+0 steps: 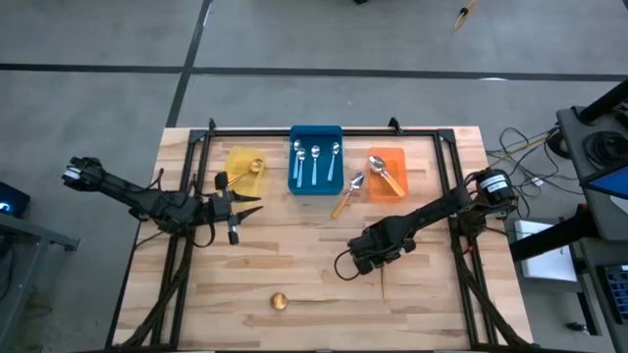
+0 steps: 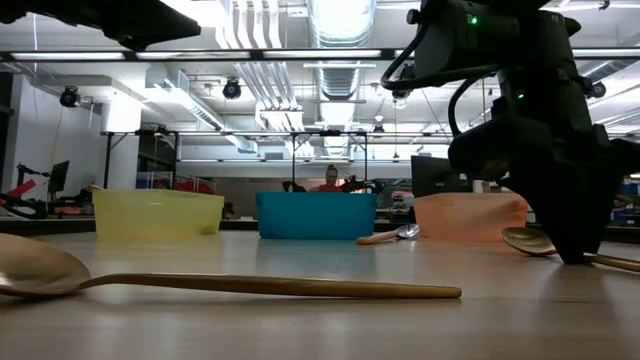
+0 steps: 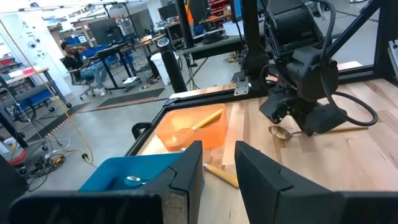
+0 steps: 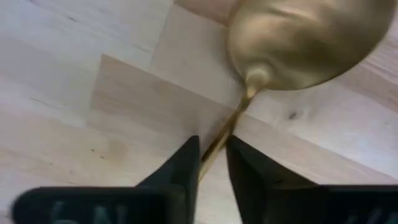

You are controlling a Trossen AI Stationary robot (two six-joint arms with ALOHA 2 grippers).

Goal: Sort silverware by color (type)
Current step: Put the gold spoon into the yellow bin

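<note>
My right gripper [image 1: 367,253] is down at the table right of centre, closing on a gold spoon [image 4: 298,37] that lies flat on the wood. My left gripper [image 1: 245,208] hovers open and empty near the yellow bin [image 1: 245,167], which holds a gold spoon. A second gold spoon [image 1: 280,301] lies near the table's near edge. An orange-handled spoon [image 1: 346,194] lies on the wood between the blue bin [image 1: 316,160] and the orange bin [image 1: 387,175]. Blue-handled spoons lie in the blue bin and an orange-handled one in the orange bin. My right gripper is still closing on the gold spoon's thin handle [image 4: 219,142] just behind the bowl, between its two fingers [image 4: 183,168]. The fingers come from above, pointing down, and stand across the handle. The spoon lies on the table, bowl [image 2: 530,240] and handle [image 2: 620,262] both down on the wood.
The three bins stand in a row along the far side, inside a black frame [image 1: 432,132] that runs round the table. Bare wood lies in the middle and on the near side, apart from the gold spoon [image 2: 230,285] there. A person sits in the room beyond.
</note>
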